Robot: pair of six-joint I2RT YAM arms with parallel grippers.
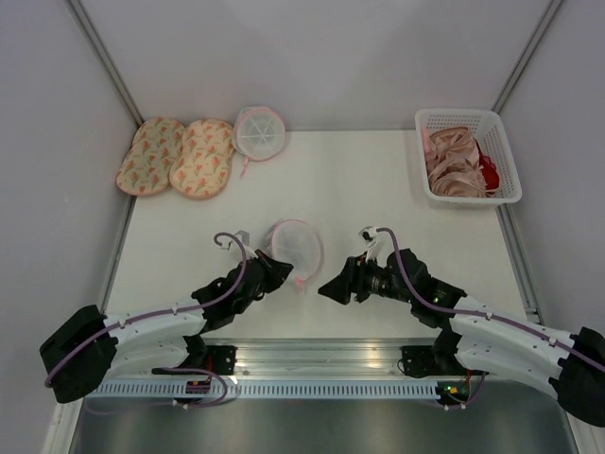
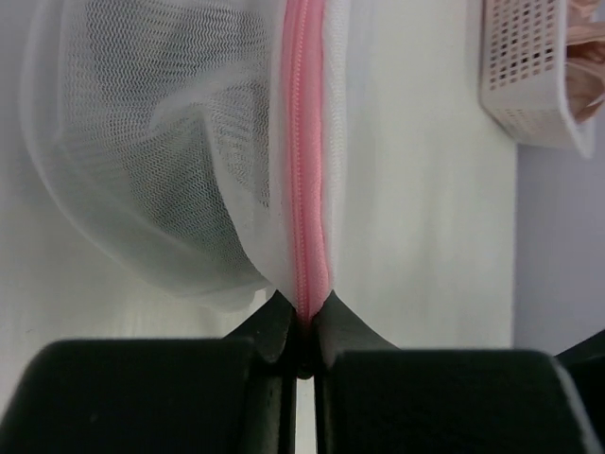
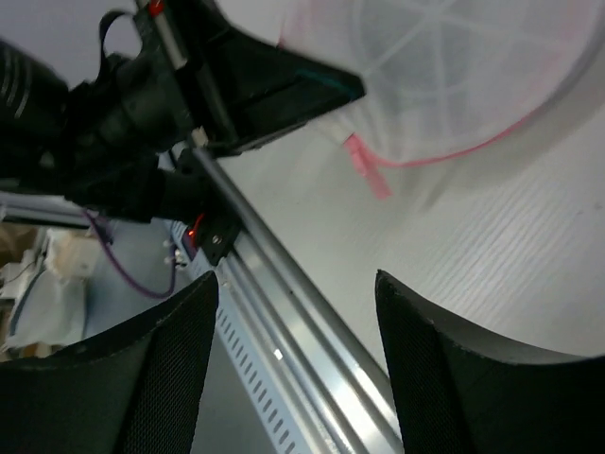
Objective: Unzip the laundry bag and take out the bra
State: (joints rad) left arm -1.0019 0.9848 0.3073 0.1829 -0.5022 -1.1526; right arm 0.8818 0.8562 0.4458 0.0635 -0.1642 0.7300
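Pink laundry bag edging pinched by outstretched left pincer; right pincer spread wide, empty.

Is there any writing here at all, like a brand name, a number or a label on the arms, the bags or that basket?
No text can be read in any view.
The laundry bag, the white basket, the left arm and the right arm show no lettering.
The flowery pouches carry only a pattern.

The laundry bag is see-through white mesh edged in pink, the basket white lattice, the far-left pad cream printed pink
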